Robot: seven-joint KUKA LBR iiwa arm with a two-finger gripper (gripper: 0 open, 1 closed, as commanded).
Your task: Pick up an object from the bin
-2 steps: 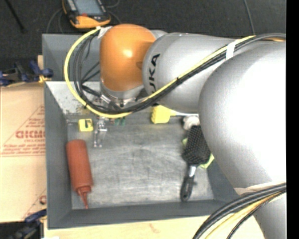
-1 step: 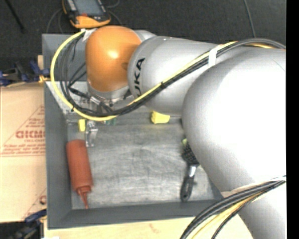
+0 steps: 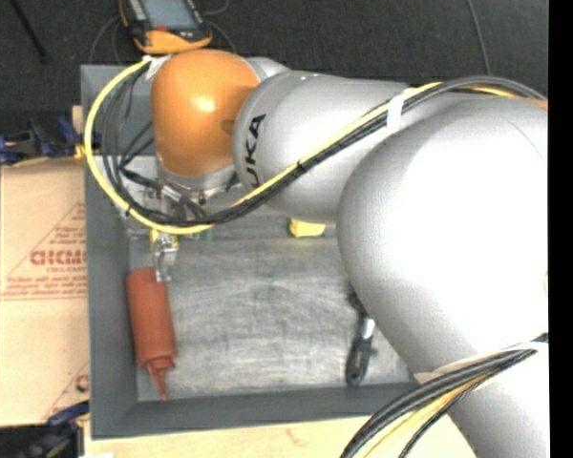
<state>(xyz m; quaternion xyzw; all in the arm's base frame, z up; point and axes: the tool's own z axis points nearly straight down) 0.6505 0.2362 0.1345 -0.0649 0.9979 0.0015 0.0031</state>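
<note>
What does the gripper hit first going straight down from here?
Probably the upper end of the red-brown bottle lying along the left wall of the bin; the gripper hangs just over it, depth unclear.

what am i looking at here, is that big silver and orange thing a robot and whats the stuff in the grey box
Yes, the big silver shape is a robot arm. One camera looks down on it from above and a little to one side, and the arm reaches in from the right of the picture. The orange dome is a cover on its wrist. Just below it sits the gripper, the part that picks things up.

The grey box is a metal bin. A red-brown bottle with a pointed nozzle lies along its left wall, and the gripper is at the bottle's upper end. A yellow thing peeks out from under the arm, and a dark slim tool lies near the right. Whether the gripper holds anything cannot be told.
</note>
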